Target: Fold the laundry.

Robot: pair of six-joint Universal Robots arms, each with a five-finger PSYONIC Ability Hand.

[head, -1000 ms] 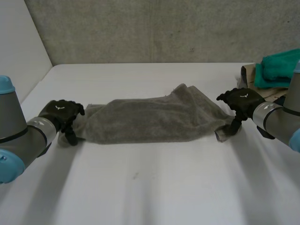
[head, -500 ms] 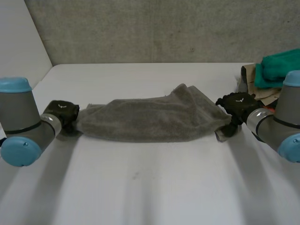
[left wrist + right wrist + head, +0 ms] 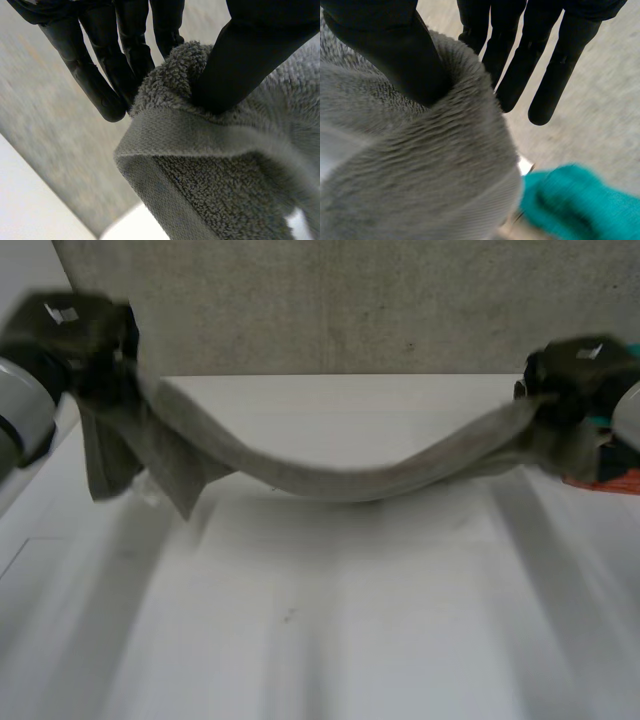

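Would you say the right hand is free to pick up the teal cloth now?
Probably not. The right hand pinches one end of the grey towel, which hangs between it and the left hand. The teal cloth lies close by with nothing between, so only the full hand stands in the way.

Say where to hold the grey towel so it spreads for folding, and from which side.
Grip the grey towel at its end corners, each from its outer side. It is long and limp: pinched at its ends by the left hand and right hand, it sags in the middle toward the table, and loose cloth dangles below the left hand.
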